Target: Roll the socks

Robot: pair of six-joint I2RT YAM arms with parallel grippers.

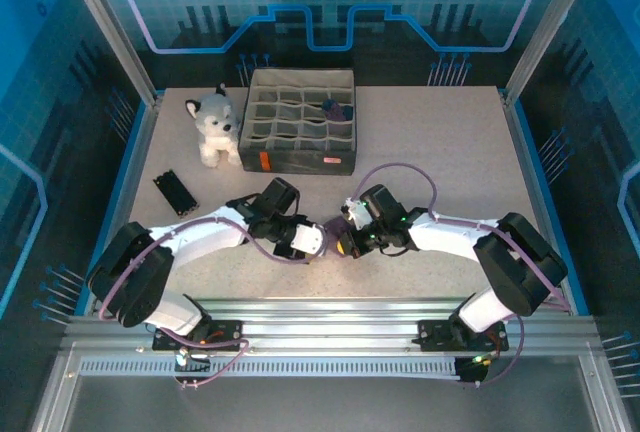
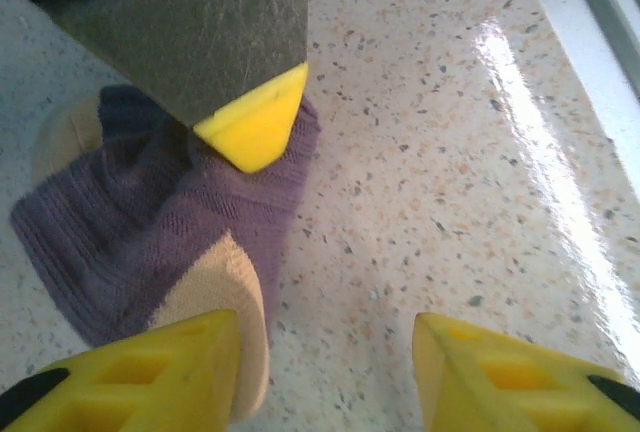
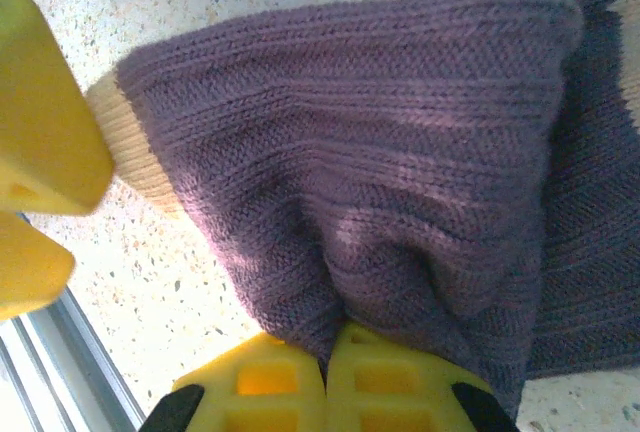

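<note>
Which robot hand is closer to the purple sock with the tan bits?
Right. The right gripper is shut on the purple sock, pinching its knit. The left gripper is open just beside it, one finger at the sock's tan edge, not gripping.

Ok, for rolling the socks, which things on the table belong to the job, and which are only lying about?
Belongs to the job:
- purple sock with tan patches

Only lying about:
- plush husky
- flat black object
- grey divided box, with a small dark item in one cell, too small to identify
</note>
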